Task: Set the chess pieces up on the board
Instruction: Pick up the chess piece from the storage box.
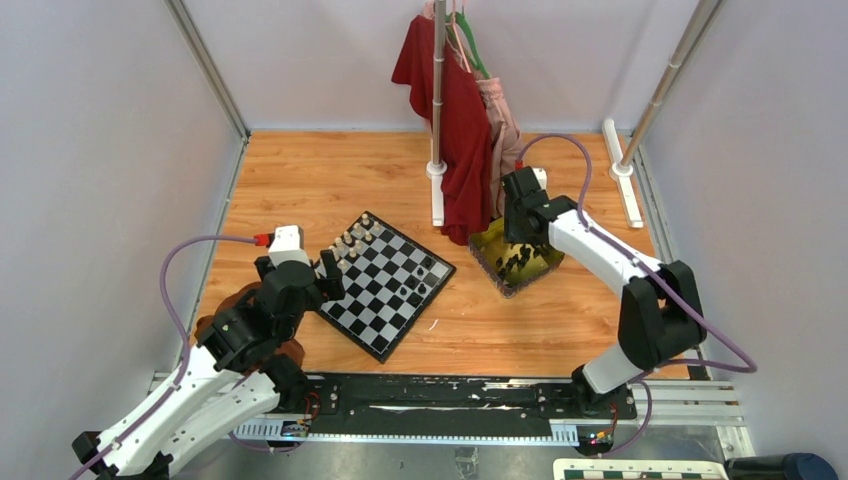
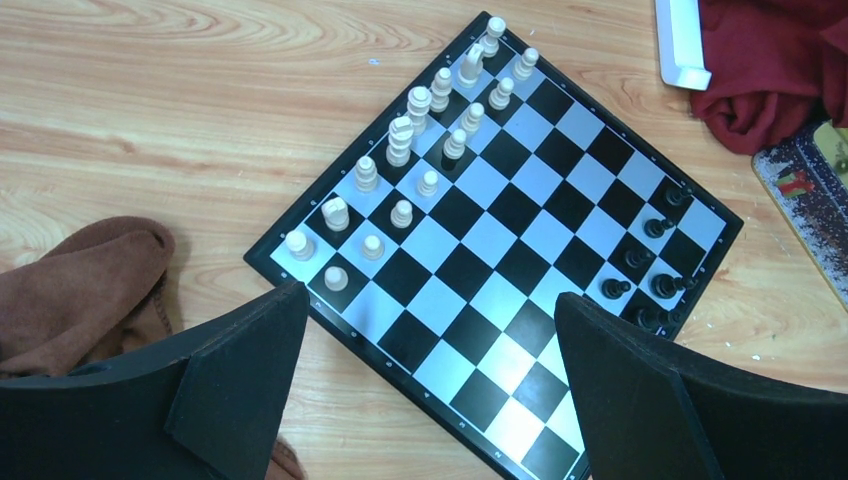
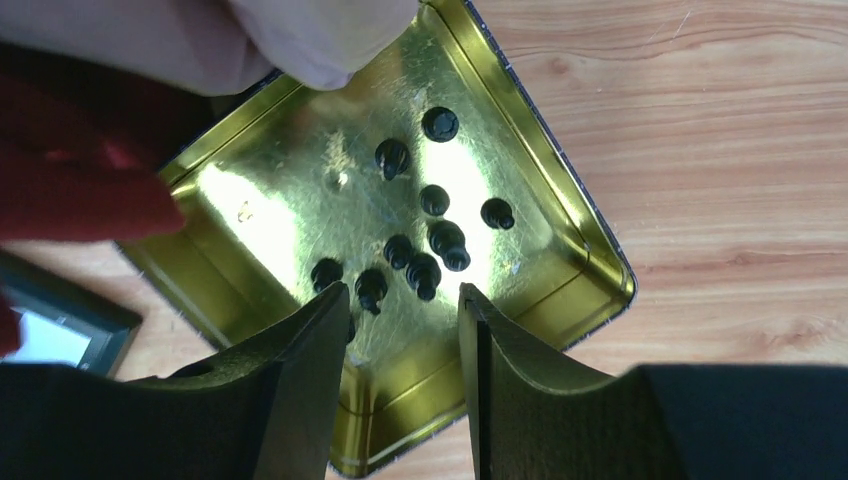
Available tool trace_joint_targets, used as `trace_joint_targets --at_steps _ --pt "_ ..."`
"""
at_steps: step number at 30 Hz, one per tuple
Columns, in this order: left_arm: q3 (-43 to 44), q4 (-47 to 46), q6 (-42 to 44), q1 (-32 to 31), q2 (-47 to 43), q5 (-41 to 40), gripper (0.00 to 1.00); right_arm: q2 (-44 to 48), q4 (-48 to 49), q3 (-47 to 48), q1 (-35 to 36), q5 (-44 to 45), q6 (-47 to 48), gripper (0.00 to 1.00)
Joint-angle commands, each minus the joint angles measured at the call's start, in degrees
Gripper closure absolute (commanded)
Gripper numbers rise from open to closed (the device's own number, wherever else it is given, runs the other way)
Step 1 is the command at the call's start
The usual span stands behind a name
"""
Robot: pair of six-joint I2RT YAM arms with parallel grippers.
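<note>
Top, left-wrist and right-wrist views of a 2-arm chess set-up. The board [image 1: 395, 290] lies turned diamond-wise on the wooden table [image 1: 300, 180], left of centre. 16 cream pieces [image 2: 399, 140] stand upright in 2 rows along the board's far-left edge. Several black pieces [image 2: 655, 227] stand clustered near the corner that points toward the tray; their exact number is hard to read at this size. The middle squares are bare. The left gripper [image 2: 430, 300] hovers over the board's near-left edge. Its jaws are spread wide and hold nothing, and 1 fingertip [image 2: 270, 320] is above the corner nearest the cream rows. A brown cloth [image 2: 80, 290] lies crumpled on the table just beside that corner. The right gripper [image 3: 405, 300] hangs over a shiny gold tray [image 3: 260, 220], which sits on the table to the right of the board and apart from it. Its jaws are parted with nothing between the pads. About 9 black pieces sit loose on the tray floor, most standing upright, bunched just beyond the fingertips [image 3: 335, 310]. A red garment [image 1: 450, 130] hangs from a stand [image 1: 438, 90] behind the tray, and its hem overlaps the tray's left corner in the right-wrist view.
</note>
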State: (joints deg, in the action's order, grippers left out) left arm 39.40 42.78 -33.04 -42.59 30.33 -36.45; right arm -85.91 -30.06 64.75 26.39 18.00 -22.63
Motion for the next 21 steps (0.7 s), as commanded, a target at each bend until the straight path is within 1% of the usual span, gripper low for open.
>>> trace_joint_targets --at_steps 1,9,21 --pt "-0.5 0.1 -0.3 -0.9 0.6 -0.6 0.0 -4.6 2.7 1.4 -2.5 -0.3 -1.5 0.52" --pt "-0.5 0.1 -0.2 -1.0 1.6 -0.7 0.0 -11.5 5.1 4.2 -3.7 -1.2 -1.6 0.55" --pt "-0.5 0.0 -0.2 -1.0 2.5 -0.9 0.0 -17.2 6.9 6.6 -4.8 -1.4 -1.3 0.59"
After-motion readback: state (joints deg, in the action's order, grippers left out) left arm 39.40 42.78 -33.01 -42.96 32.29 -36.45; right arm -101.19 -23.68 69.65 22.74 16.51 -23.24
